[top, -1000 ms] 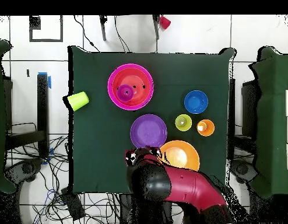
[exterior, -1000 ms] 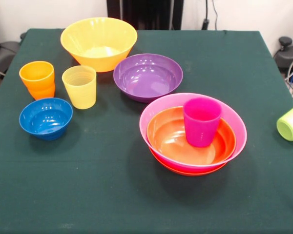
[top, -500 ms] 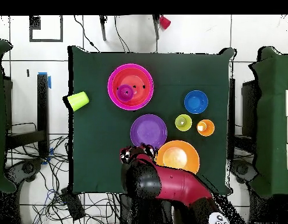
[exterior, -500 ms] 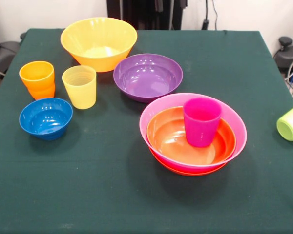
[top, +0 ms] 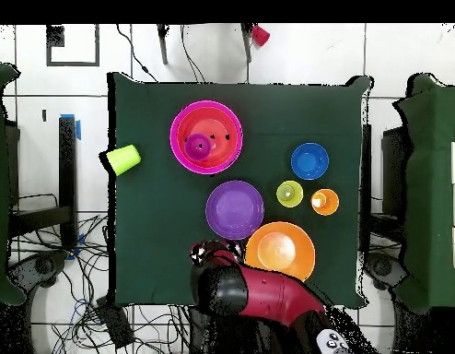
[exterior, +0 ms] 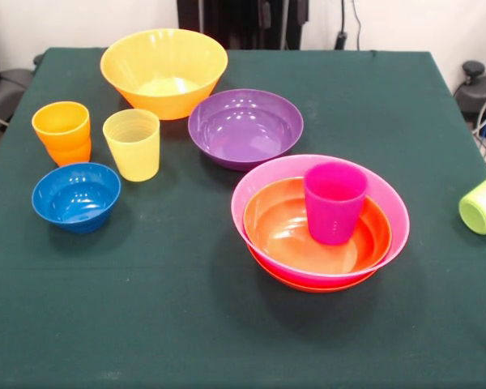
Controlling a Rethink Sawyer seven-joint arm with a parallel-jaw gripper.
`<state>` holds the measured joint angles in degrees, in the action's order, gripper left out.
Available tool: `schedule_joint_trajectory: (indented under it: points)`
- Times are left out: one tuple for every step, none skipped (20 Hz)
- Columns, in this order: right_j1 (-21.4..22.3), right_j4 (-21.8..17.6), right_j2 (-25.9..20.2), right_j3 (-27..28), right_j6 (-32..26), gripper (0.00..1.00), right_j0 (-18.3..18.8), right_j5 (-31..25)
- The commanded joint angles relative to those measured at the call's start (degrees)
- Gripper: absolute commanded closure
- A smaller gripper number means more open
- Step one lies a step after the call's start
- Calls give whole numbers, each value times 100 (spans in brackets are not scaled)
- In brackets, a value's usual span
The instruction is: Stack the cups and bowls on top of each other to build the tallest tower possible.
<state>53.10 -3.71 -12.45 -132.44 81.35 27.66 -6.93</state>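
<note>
Front view: the tower (exterior: 320,235) so far is a pink bowl (exterior: 389,207) nested in a red-orange bowl, another red-orange bowl (exterior: 283,231) inside it, and a magenta cup (exterior: 334,203) upright in that. The purple bowl (exterior: 245,127) sits just behind it, the yellow cup (exterior: 132,144) well to the left. Only the arm's fingertips show here, at the top edge.

Overhead view: the arm (top: 259,295) is drawn back at the table's (top: 157,221) edge near the purple bowl (top: 235,208); I cannot tell the claw's state. Probably best to grip the next piece by its rim and lower it centred on the tower
</note>
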Motion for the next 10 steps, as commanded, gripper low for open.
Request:
schedule_joint_trajectory:
  points:
    - [-1101, -357, 433, 530, 882, 0, -81, 743]
    - [-1138, -362, 448, 528, 893, 0, -87, 795]
    - [-1200, -377, 450, 527, 903, 0, -71, 874]
    - [-1242, -392, 458, 541, 896, 0, -64, 926]
    - [-1313, -456, 573, 605, 890, 0, -118, 1131]
    - [-1349, -460, 604, 632, 880, 0, -126, 1158]
    - [-1452, -439, 578, 677, 849, 0, -78, 1087]
    - [-1502, -416, 568, 698, 826, 0, -56, 1023]
    - [-1621, -440, 436, 736, 763, 0, 89, 964]
    - [-1740, -463, 305, 774, 701, 0, 235, 905]
